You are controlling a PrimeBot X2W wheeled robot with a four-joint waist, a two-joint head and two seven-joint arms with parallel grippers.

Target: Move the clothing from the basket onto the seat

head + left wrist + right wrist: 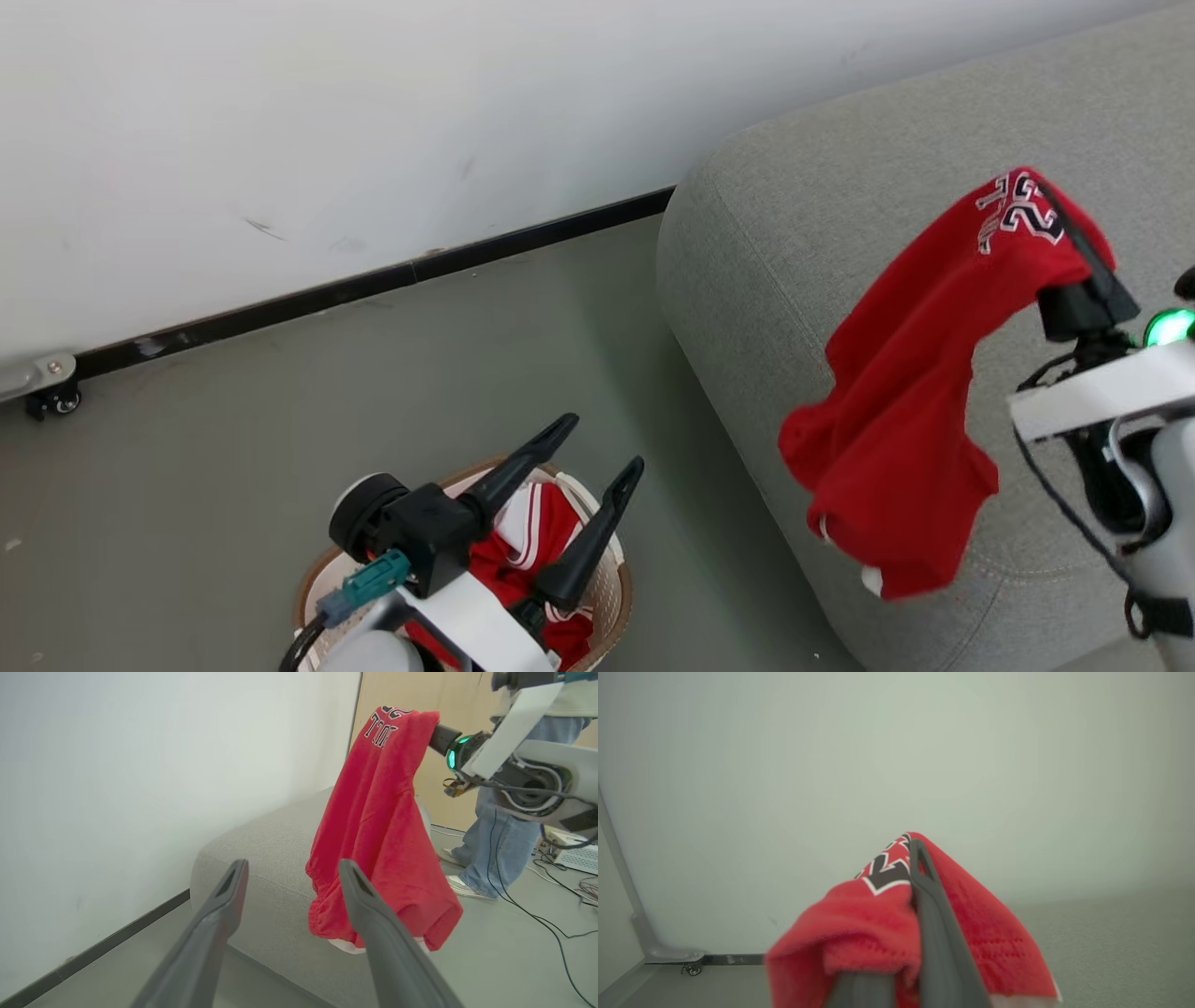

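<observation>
The right end effector (917, 851) is clenched on the top of a red garment (896, 411) printed with dark numerals; the cloth drapes over its fingers and hangs free; in the head view its long axis runs from about 1 o'clock at the grip down to 7 o'clock at the white-trimmed hem. The seat (794, 215) lies directly beneath and behind this garment; the hem hangs near the rounded edge of the cushion, though I cannot tell whether it touches the fabric. As I judge it, the coming move turns on this: the garment must be lowered, perhaps carried a little toward 1 o'clock, so that it lands on the cushion rather than sliding off the edge toward the floor (233, 420).

The left end effector (602, 441) is released, fingers spread wide, holding nothing; it hovers over the basket (618, 583), its fingers pointing toward 1 o'clock. The basket holds another red garment with white stripes (537, 523), bunched directly under that end effector; the left arm is plainly the nearer one for it; from the basket the seat lies at about 2 o'clock.
</observation>
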